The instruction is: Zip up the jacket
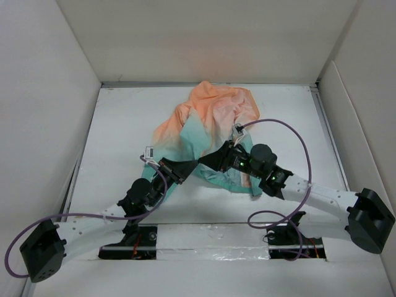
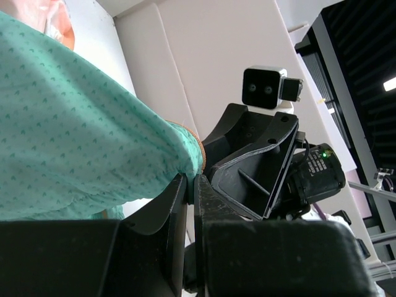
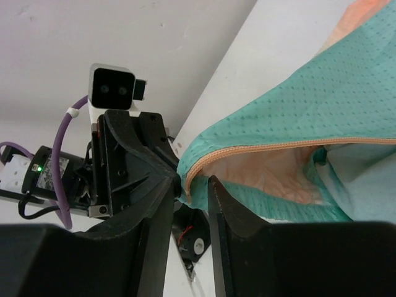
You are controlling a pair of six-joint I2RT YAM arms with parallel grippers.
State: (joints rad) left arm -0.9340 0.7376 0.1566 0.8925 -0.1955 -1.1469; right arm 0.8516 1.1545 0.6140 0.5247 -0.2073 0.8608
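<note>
Left gripper clamped on jacket teal hem; right gripper part-open, hem corner between jaws

The right gripper, jaws apart, straddles a hem corner of the jacket

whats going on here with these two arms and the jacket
Two robot arms are working on zipping a jacket that lies crumpled on the table. The left tool is shut on the teal hem. The right tool is open around the hem corner by the orange zipper, which looks undone.
</note>
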